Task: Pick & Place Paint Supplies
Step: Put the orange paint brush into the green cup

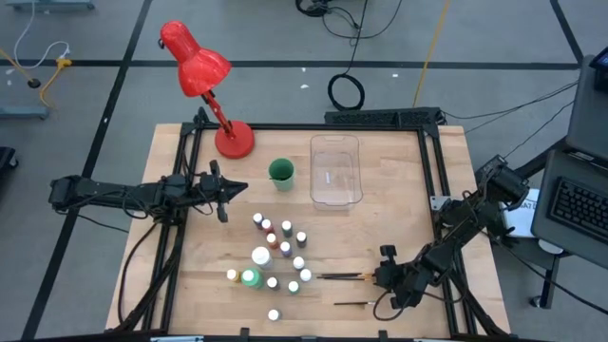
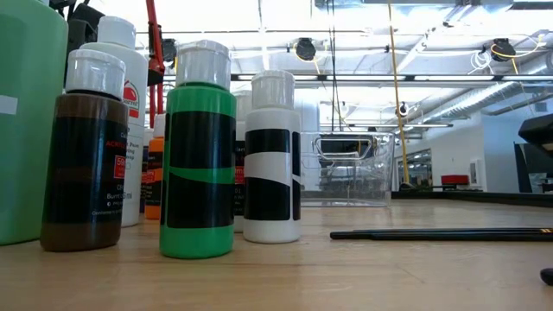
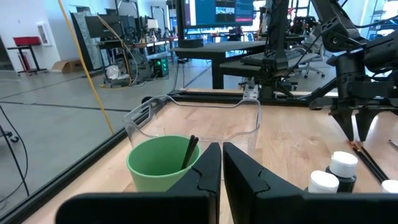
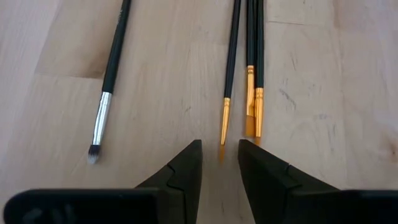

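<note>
Small white-capped paint bottles [image 1: 280,256] stand grouped on the wooden table's middle, along with a bigger white bottle [image 1: 260,256] and a bigger green one [image 1: 251,278]. Three gold-ferruled brushes [image 4: 250,93] lie side by side right of them, and a silver-ferruled brush [image 4: 102,112] lies apart. My right gripper [image 4: 219,149] hovers open just above the gold brushes' bristle ends, pointing steeply down, with one brush tip [image 4: 222,140] just ahead of the gap. My left gripper [image 1: 239,189] is shut, held level left of the green cup [image 3: 163,163], which has two dark brushes [image 3: 189,152] leaning inside.
A clear plastic tray [image 1: 335,171] sits right of the cup toward the far edge. A red desk lamp [image 1: 204,76] stands at the far left corner. Black frame rails [image 1: 432,180] run along the table's sides. Bare wood lies between the bottles and the near edge.
</note>
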